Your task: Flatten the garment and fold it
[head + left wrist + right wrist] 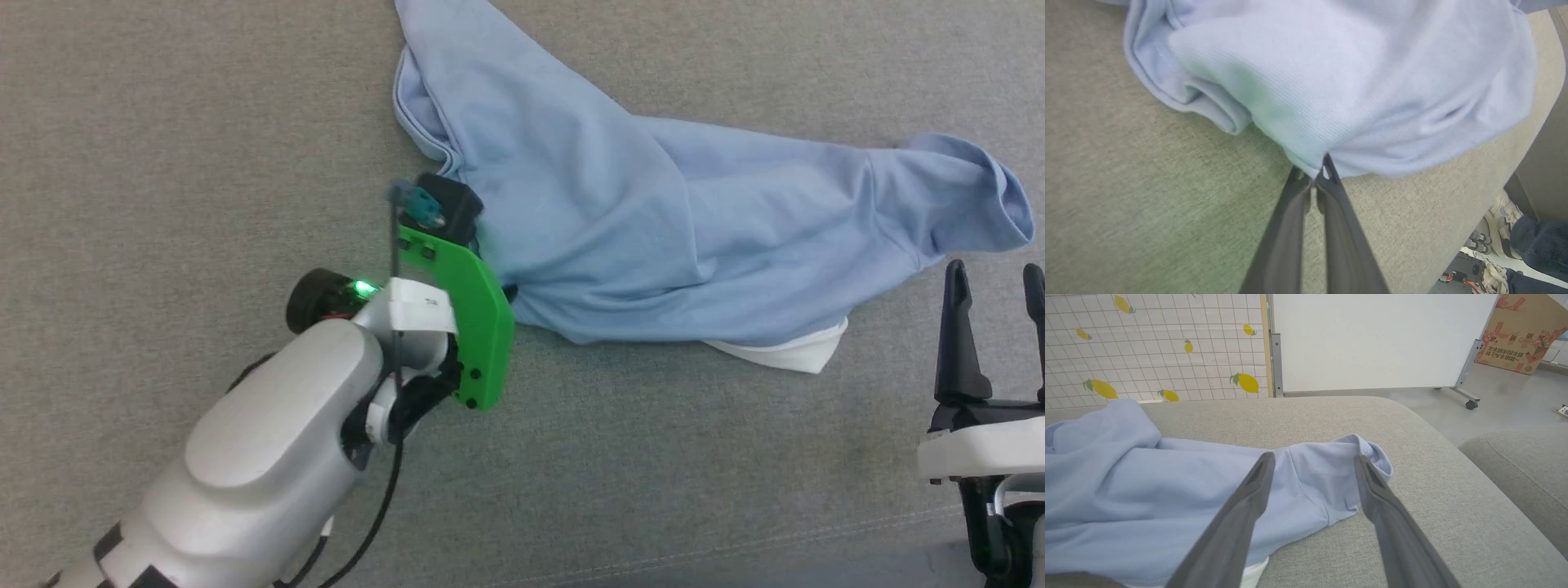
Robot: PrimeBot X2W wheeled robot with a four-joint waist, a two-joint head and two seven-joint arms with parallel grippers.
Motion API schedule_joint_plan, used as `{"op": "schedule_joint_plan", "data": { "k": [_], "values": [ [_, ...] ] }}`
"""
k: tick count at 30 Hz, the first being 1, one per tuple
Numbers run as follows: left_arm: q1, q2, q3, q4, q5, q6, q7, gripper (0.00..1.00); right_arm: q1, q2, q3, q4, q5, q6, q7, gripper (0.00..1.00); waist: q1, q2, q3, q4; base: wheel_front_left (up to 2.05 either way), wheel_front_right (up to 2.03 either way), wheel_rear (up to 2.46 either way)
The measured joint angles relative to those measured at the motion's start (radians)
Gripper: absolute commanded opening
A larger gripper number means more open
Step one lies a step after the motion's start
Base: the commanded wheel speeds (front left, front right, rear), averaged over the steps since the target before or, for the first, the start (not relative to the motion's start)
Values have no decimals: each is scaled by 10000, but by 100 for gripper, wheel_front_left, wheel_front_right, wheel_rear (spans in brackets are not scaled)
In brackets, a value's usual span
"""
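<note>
Grey woven cushion (163, 122), rumpled knit garment (653, 229)

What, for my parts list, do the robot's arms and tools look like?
The left arm is a rounded pale grey shell with black bands, a black cable, a lit green lamp and a bright green bracket at the wrist. The left tool has two long, tapering dark grey fingers. The right tool has matching black fingers on a black-and-white base.

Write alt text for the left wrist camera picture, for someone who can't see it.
The left gripper, shut, pinches the near edge of the crumpled light blue garment lying on a grey fabric cushion. A person's pale sneaker and dark trouser leg show at the lower right.
</note>
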Motion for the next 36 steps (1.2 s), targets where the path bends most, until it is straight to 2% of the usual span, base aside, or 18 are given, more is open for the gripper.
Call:
{"op": "schedule_joint_plan", "data": {
  "k": [4, 7, 13, 17, 21, 25, 30, 36],
  "values": [
    [285, 278, 265, -619, 2, 42, -541, 0, 2, 10, -29, 92, -46, 0, 54, 100, 0, 0, -263, 154, 0, 0, 0],
    [912, 652, 449, -1411, 2, 272, -880, 0, 6, 10, -73, 136, -61, 0, 174, 100, 0, 0, -585, 327, 0, 0, 0],
    [2544, 1708, 1032, -3628, -15, 1300, -1267, 0, 76, 10, -186, 182, -115, 0, 439, 100, -1, 0, -1364, 786, 0, 0, 0],
    [2924, 2589, 1728, -4870, 180, 2067, -1480, 0, 289, 4, -276, 182, -115, 0, 539, 100, -1, 0, -1759, 1219, 0, 0, 0],
    [2947, 3258, 2272, -5459, 316, 2454, -1499, 0, 343, 6, -201, 167, -115, 0, 616, 100, -1, 0, -2016, 1600, 0, 0, 0],
    [2909, 3630, 2385, -5089, 330, 2437, -1241, 0, 328, 12, 63, 104, -113, 0, 627, 100, -1, 0, -2032, 1779, 0, 0, 0],
    [2345, 3875, 2073, -3519, 527, 1632, -963, 0, 227, 19, 272, 105, -113, 0, 560, 100, -1, 0, -1764, 1674, 0, 0, 0],
    [1149, 3570, 1735, -1455, 943, 690, -1064, 0, 89, 23, 376, 228, -113, 0, 313, 100, -1, 0, -1200, 1226, 0, 0, 0]
  ]
}}
